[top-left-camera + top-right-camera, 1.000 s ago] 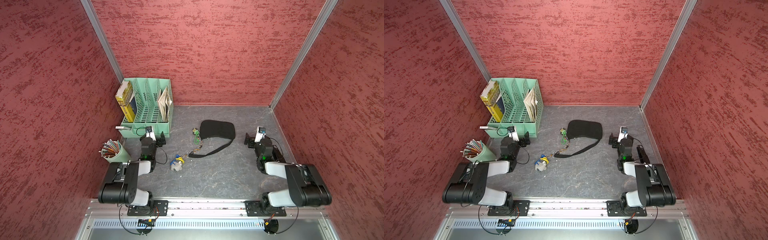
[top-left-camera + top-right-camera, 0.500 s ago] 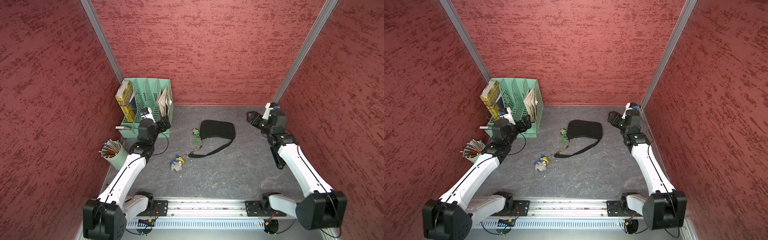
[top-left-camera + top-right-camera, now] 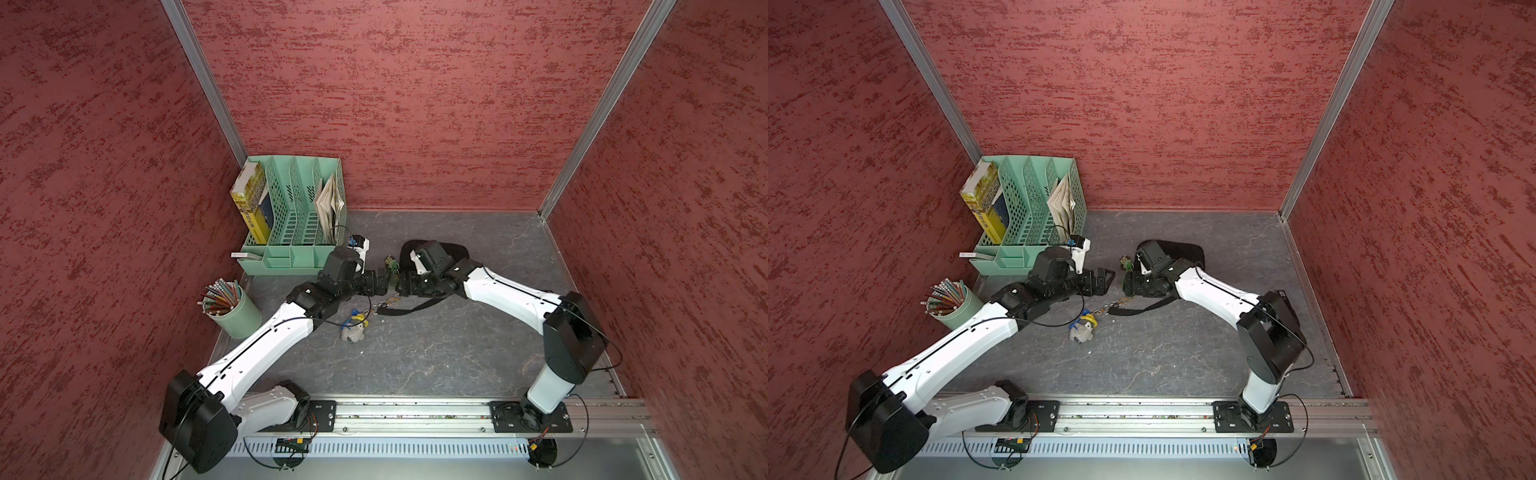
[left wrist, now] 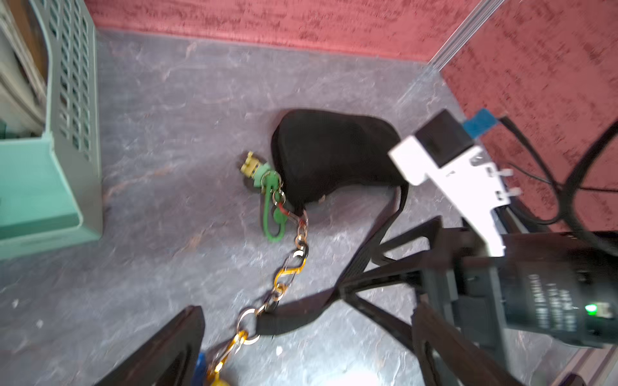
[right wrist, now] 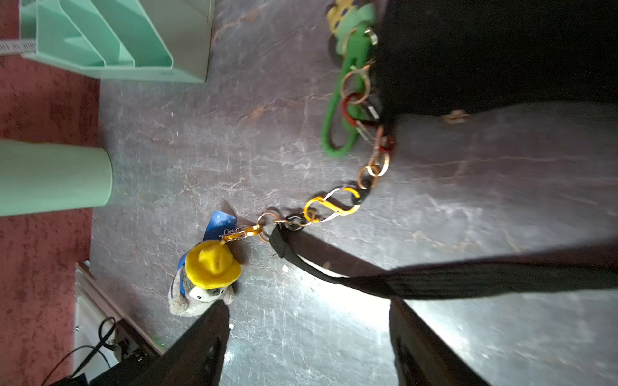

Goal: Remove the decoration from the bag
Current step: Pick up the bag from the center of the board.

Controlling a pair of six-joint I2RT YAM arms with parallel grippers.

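Jaws stand apart on both arms, with nothing between them. The left gripper and the right gripper face each other tip to tip above the grey stone-patterned table. Below them runs a string of metal rings and a gold S-shaped clip, joining the small black half-moon fabric bag to the end of its long black strap. The bag lies flat toward the back of the table, partly hidden by the right arm in both top views. A green rubbery charm with a loop sits at the bag's corner. A small grey plush toy in a yellow felt hat lies on the table, clipped to the ring at the strap's end. A mint-green plastic file rack and a mint-green cup of pencils stand close together on the left arm's side.
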